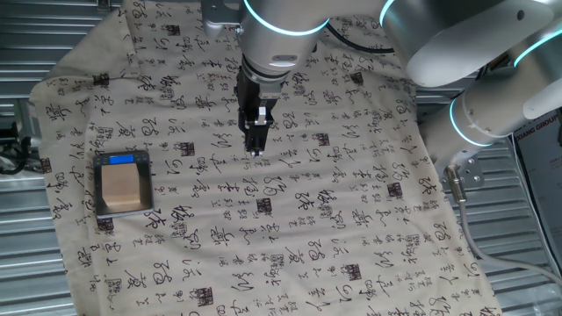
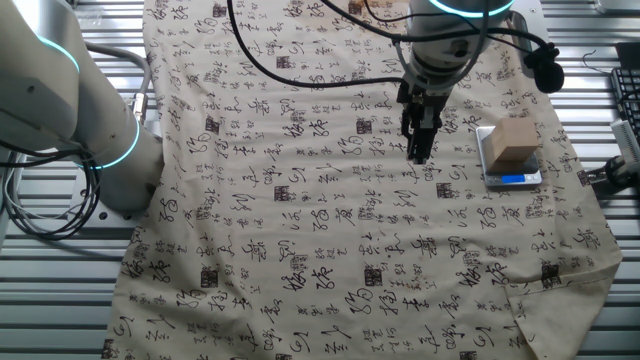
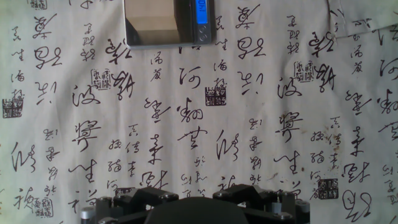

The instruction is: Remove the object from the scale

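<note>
The tan wooden block (image 1: pixel 121 188) sits on the small grey scale (image 1: pixel 123 209), whose blue display (image 1: pixel 121 160) is lit. The scale lies at the left of the cloth in one fixed view and at the right in the other (image 2: pixel 510 178), with the block (image 2: pixel 514 143) on top. In the hand view the scale (image 3: pixel 168 41) and block (image 3: pixel 151 18) are at the top edge, partly cut off. My gripper (image 1: pixel 255 147) hangs above the middle of the cloth, well apart from the scale, empty, its fingers wide open. It also shows in the other fixed view (image 2: pixel 419 152).
A beige cloth with black calligraphy (image 1: pixel 290 219) covers the table. Ribbed metal table surface (image 1: pixel 35 263) shows around it. The arm's base and cables (image 2: pixel 60 150) stand at one side. A cloth corner lies folded (image 3: pixel 351 22) at the hand view's top right.
</note>
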`<state>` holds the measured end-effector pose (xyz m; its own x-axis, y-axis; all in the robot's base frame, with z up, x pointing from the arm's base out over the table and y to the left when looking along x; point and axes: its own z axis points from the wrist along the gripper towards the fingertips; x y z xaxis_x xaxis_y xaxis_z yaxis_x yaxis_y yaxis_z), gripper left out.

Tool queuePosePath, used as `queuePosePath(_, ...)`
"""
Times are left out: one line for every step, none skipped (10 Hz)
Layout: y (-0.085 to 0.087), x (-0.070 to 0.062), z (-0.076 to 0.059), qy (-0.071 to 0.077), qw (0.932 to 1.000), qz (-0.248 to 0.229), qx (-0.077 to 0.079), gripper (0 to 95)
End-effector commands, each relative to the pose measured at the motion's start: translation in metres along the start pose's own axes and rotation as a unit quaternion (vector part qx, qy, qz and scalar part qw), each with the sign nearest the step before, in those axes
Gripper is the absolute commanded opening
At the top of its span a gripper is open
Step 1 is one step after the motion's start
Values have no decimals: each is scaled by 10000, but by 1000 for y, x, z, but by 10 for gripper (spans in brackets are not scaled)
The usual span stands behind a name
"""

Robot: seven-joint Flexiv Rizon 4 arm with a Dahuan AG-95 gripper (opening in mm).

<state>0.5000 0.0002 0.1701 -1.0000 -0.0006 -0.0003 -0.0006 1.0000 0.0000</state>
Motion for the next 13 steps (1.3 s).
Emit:
queuePosePath(0,0,0,-354,9979,-505,172,0)
queuePosePath(0,0,0,-351,9980,-505,171,0)
queuePosePath(0,0,0,-351,9979,-509,183,0)
queuePosePath(0,0,0,-354,9979,-509,183,0)
queuePosePath(0,0,0,-354,9979,-509,183,0)
queuePosePath(0,0,0,-354,9979,-509,181,0)
queuePosePath(0,0,0,-357,9979,-509,180,0)
queuePosePath(0,0,0,-358,9979,-511,180,0)
queuePosePath(0,0,0,-360,9979,-507,181,0)
queuePosePath(0,0,0,-373,9979,-506,182,0)
queuePosePath(0,0,0,-378,9979,-503,182,0)
queuePosePath(0,0,0,-406,9977,-507,178,0)
queuePosePath(0,0,0,-412,9977,-515,180,0)
